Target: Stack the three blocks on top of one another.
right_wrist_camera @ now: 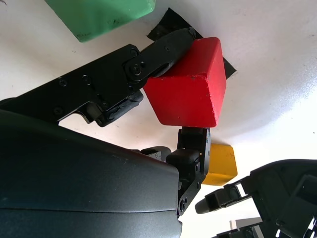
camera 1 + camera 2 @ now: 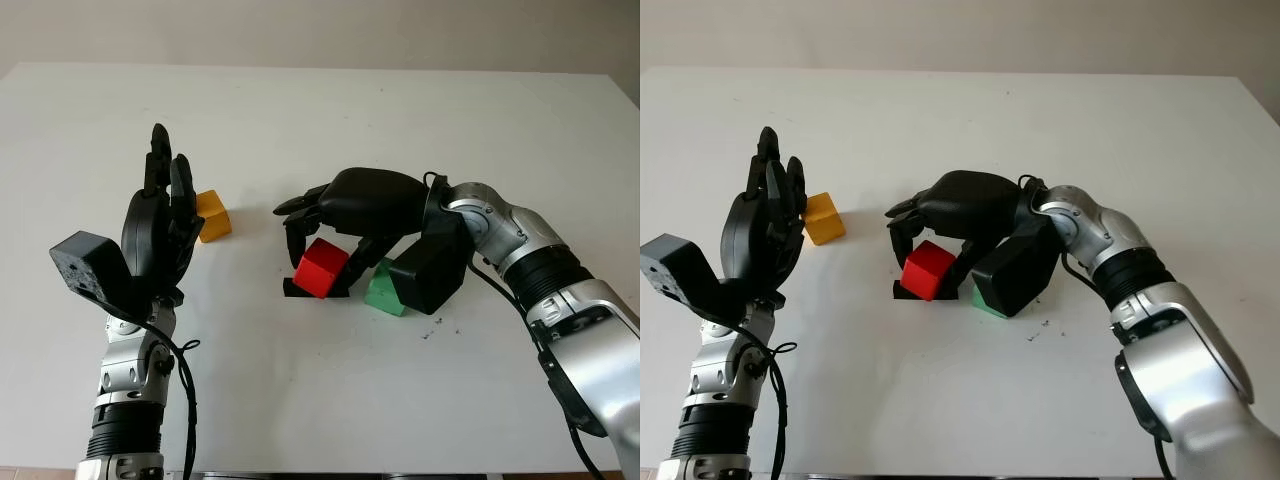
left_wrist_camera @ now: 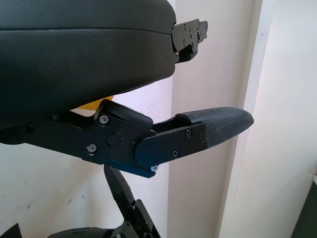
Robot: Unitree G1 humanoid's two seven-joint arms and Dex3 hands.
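Note:
My right hand [image 2: 324, 252] reaches over the middle of the table, shut on the red block [image 2: 321, 267]. The right wrist view has a finger on each of two opposite sides of the red block [image 1: 190, 84], which is tilted. Directly below it on the table lies a black tape mark [image 2: 292, 288]. The green block [image 2: 383, 290] lies just right of the red one, beside the hand's wrist. The yellow block [image 2: 212, 216] sits apart at the left. My left hand [image 2: 162, 205] stands upright and open just left of the yellow block, holding nothing.
The white table [image 2: 300, 400] runs to a pale wall at the back. A few small dark specks [image 2: 432, 328] mark the surface right of the green block. The right forearm [image 2: 520, 250] crosses the table's right side.

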